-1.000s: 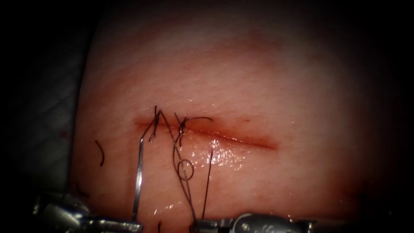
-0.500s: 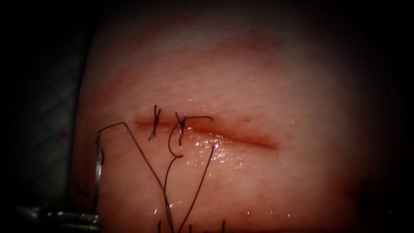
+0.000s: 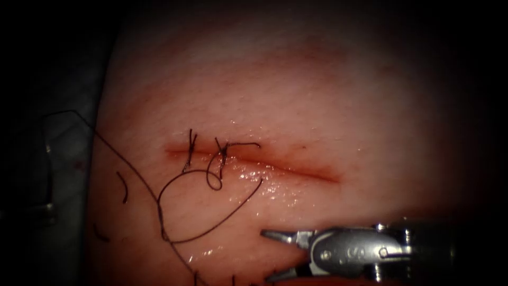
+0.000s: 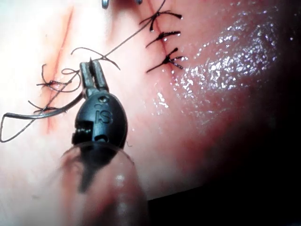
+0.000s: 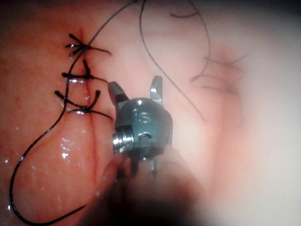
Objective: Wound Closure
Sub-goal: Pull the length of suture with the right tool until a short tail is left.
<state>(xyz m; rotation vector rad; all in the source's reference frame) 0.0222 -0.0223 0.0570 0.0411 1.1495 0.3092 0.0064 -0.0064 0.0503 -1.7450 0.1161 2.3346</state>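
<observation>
Pulling thread toward nine o'clock: left tool clamped, apparently on needle, off tissue; right tool agape, empty. Next needs loose loop snugged.

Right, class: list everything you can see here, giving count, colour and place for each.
tissue: one, pink, under everything.
cut: one, red line, running across the middle of the tissue.
stitches: two in the endoscope view, dark, across the cut's left end.
thread: one long dark strand, looping on the tissue below the cut and running off to the left.
cut ends of thread: two, dark, short, on the tissue left of the cut.
needle: one, grey, curved, out of the tissue, left of the cut.
left pincer: one, dark metal, shut on the needle, seemingly near one end.
right pincer: one, silver, open, holding nothing, below the cut.
</observation>
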